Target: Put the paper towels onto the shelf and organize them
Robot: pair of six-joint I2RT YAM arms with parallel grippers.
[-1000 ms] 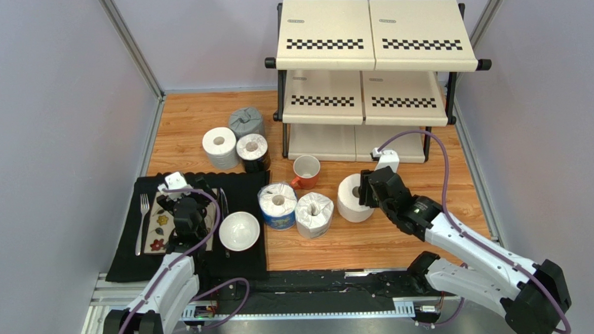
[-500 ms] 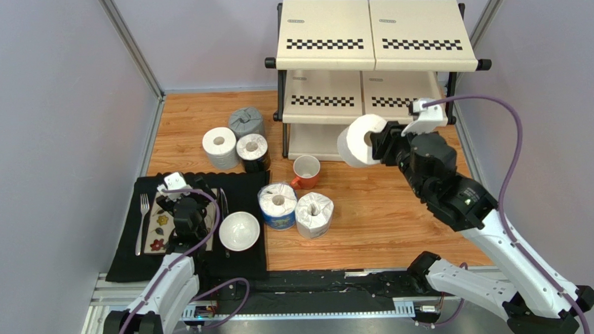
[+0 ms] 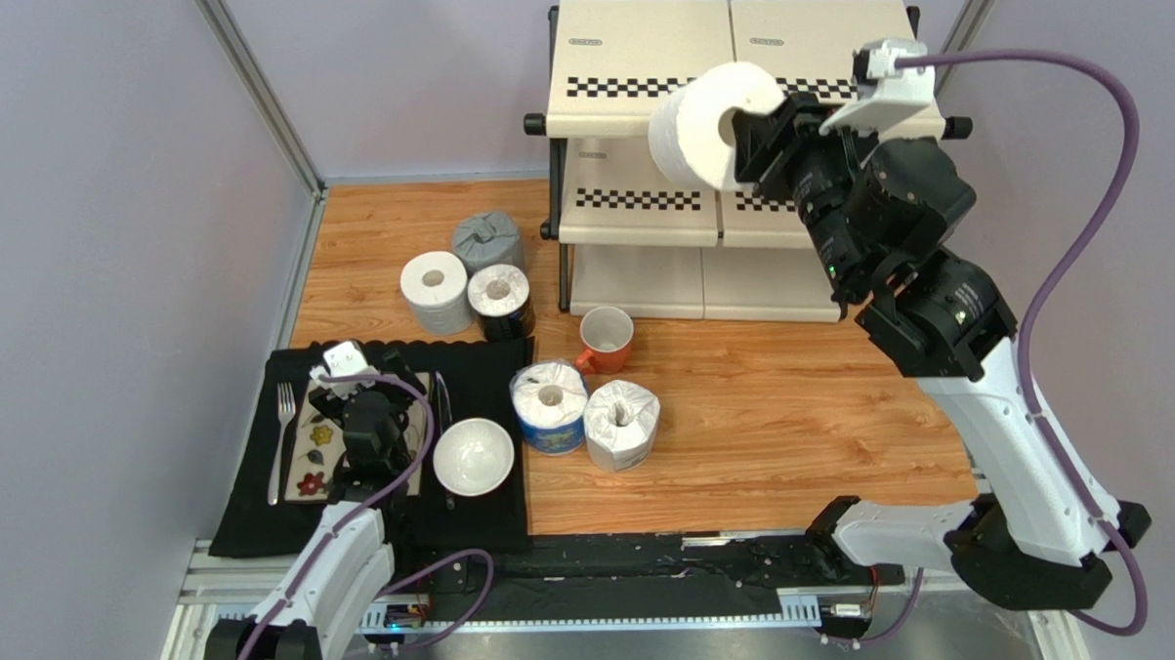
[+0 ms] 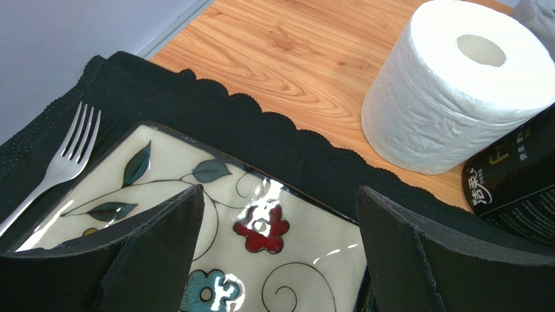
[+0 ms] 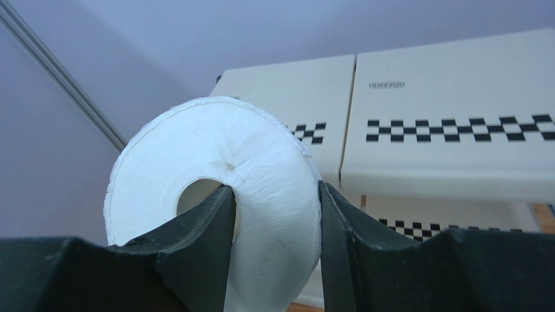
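Top external view: the right arm stands tall from its base, elbow bent, its wrist up by the shelf (image 3: 658, 64). The right gripper (image 3: 760, 126) holds a plain white roll (image 3: 704, 121) in the air at the front edge of the top tier, tipped on its side and resting on no tier. The left arm is folded low, and the left gripper (image 3: 350, 415) hangs over a patterned plate (image 3: 307, 454) on a black mat (image 3: 478, 371).

The right wrist view shows the grip. One finger of the right gripper (image 5: 273, 201) reaches into the hollow core of the white roll (image 5: 215, 149) and the other presses its outer side, pinching the roll's wall, with the shelf (image 5: 456, 149) behind.

Only the left wrist view shows the left gripper (image 4: 279, 201) spread wide and empty above the flowered plate (image 4: 293, 260), with a fork (image 4: 65, 156) beside it.

Six rolls in all: the one held, and five on the table. These are a white one (image 3: 434, 289), a grey (image 3: 488, 241), a black (image 3: 500, 300), a blue (image 3: 549, 405) and a clear-wrapped (image 3: 622, 423). One orange mug (image 3: 606, 338), one white bowl (image 3: 473, 456).
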